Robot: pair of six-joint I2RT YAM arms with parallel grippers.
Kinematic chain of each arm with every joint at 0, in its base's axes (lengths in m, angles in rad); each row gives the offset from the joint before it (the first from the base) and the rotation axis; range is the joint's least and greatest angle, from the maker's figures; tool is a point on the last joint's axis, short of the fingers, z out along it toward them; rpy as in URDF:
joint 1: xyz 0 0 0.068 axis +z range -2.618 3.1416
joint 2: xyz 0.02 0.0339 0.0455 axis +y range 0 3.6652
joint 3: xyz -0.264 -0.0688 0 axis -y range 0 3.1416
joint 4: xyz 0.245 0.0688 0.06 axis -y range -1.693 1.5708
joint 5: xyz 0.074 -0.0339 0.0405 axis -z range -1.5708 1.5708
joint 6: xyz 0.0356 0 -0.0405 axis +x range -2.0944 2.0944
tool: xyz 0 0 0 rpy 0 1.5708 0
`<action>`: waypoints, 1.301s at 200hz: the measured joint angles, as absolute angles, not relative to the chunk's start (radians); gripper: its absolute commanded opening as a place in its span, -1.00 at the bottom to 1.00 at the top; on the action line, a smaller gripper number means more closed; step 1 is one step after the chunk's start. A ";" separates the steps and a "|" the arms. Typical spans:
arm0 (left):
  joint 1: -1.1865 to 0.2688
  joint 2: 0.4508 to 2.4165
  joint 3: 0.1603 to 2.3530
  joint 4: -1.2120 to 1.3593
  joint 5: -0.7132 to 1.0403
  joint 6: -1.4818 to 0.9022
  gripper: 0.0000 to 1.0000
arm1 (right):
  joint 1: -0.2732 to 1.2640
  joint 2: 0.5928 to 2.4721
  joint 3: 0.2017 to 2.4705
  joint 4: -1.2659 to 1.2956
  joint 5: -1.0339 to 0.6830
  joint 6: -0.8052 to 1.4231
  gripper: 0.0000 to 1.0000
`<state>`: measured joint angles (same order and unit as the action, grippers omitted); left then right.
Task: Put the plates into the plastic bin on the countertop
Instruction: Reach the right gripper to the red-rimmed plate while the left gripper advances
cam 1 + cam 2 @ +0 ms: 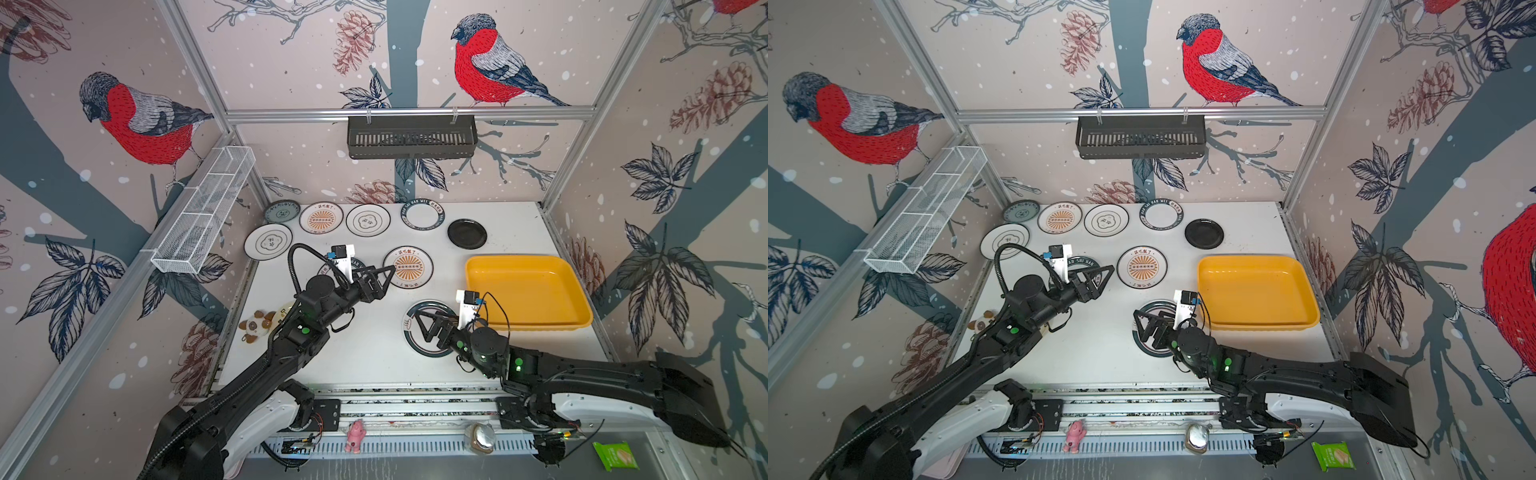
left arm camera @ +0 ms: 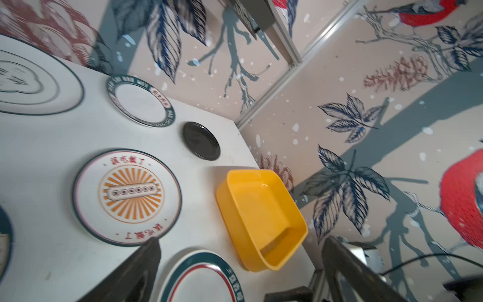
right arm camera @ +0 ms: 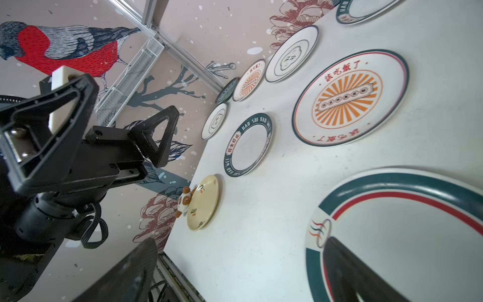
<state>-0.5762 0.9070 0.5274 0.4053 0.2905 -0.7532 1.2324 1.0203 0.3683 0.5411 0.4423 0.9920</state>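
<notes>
Mostly the plates (image 1: 408, 267) are white, dark-rimmed; two bear orange sunbursts.

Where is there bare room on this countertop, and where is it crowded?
Bare: the countertop front middle, nearer than the middle sunburst plate; the back right corner behind the bin, beside the black plate; the bin itself. Crowded: the back row of plates and left side.

Surface finishes, tabletop scene
Glossy smooth yellow-orange rectangular plastic bin (image 1: 528, 291); shiny black round glazed plate (image 1: 467, 234); matt white flat countertop (image 1: 374, 353); far-left white wire-mesh metal basket (image 1: 203, 212).
</notes>
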 measured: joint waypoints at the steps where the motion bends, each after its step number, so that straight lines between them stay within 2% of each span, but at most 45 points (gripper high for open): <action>1: -0.582 0.905 0.528 0.405 0.290 -0.754 0.93 | 1.232 1.021 0.369 0.543 0.443 0.991 0.99; 38: -0.618 0.932 0.412 0.598 0.332 -0.817 0.93 | 1.203 0.949 0.404 0.561 0.498 0.966 0.99; 66: -0.619 0.962 0.361 0.739 0.426 -0.838 0.93 | 1.079 0.899 0.406 0.461 0.487 0.977 0.99; 83: -0.619 0.974 0.448 0.685 0.421 -0.819 0.93 | 1.025 0.886 0.457 0.331 0.483 1.000 0.99; 114: -0.619 1.032 0.660 0.442 0.329 -0.744 0.93 | 1.040 0.892 0.505 0.149 0.490 1.074 0.99; 157: -0.628 1.096 0.459 0.607 0.417 -0.879 0.93 | 1.071 0.988 0.489 -0.015 0.494 1.213 0.99; 185: -0.590 1.129 0.488 0.642 0.480 -0.925 0.93 | 1.093 1.067 0.542 -0.079 0.478 1.283 0.99; 211: -0.585 1.165 0.705 0.448 0.507 -0.812 0.93 | 1.110 1.110 0.555 -0.119 0.464 1.320 0.99; 234: -0.584 1.170 0.859 0.256 0.430 -0.644 0.93 | 1.099 1.127 0.558 -0.154 0.446 1.356 0.99; 260: -0.584 1.171 0.915 0.120 0.332 -0.474 0.93 | 1.066 1.120 0.565 -0.204 0.410 1.375 0.99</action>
